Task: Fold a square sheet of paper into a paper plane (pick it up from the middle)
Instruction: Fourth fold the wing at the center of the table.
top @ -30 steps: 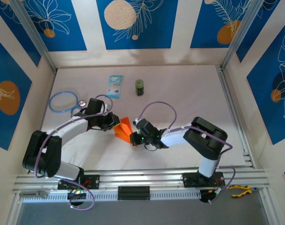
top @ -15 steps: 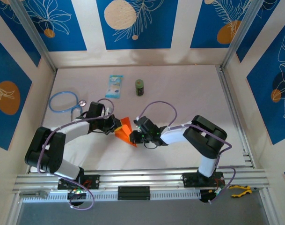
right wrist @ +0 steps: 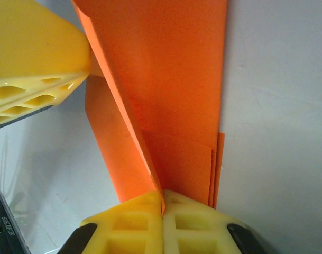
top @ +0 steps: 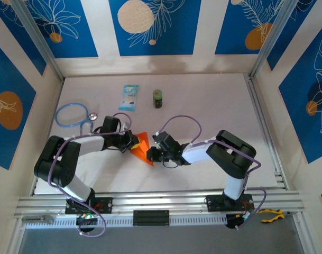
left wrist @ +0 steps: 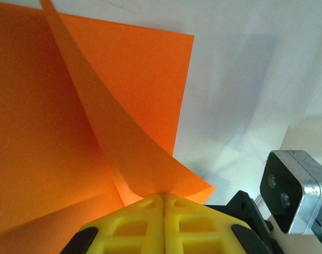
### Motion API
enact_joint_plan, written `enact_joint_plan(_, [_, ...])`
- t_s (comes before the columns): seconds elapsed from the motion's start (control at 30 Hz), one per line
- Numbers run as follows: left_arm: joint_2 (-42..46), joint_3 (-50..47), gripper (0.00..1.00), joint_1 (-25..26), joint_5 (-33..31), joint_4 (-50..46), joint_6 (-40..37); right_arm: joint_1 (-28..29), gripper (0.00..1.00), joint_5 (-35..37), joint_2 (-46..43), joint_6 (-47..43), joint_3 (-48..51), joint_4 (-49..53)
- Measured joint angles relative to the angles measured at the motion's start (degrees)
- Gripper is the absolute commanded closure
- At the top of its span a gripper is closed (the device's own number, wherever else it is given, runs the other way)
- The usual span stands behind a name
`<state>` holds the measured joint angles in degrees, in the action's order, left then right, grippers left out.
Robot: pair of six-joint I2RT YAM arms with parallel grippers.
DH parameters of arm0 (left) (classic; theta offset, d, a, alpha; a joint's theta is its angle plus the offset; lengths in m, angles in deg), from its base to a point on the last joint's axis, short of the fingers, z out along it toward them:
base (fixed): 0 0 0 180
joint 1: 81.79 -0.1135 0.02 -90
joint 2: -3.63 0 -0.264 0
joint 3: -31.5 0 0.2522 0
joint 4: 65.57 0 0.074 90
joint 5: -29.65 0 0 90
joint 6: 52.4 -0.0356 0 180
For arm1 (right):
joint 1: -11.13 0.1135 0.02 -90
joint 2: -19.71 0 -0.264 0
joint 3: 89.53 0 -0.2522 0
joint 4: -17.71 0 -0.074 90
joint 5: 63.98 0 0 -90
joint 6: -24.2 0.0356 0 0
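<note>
Overhead, left gripper (top: 132, 144) and right gripper (top: 150, 155) pinch orange paper (top: 141, 147); wrists reveal layers.

Top view of the workspace. A partly folded orange square sheet of paper (top: 141, 146) stands up off the white table (top: 213, 106) near its centre, pinched between the left gripper (top: 133, 143) on its left and the right gripper (top: 152, 154) on its near right. Farther back, a light-blue packet (top: 130, 97) lies just left of a green can (top: 158, 98). A blue stethoscope (top: 92, 116) lies at left.
</note>
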<state>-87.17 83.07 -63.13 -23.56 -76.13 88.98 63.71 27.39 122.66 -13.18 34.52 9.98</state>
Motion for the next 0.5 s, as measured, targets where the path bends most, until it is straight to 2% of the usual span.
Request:
enact_joint_plan(0.2, [2.29,0.04,1.00,0.00,-4.33,-3.30,-0.48,0.33,0.94,1.29,-0.20,-0.44,0.11,-0.02])
enact_joint_plan(0.5, [1.07,0.15,1.00,0.00,-7.23,-7.04,-0.68,2.14,0.94,5.16,-0.52,-1.57,0.11,0.26])
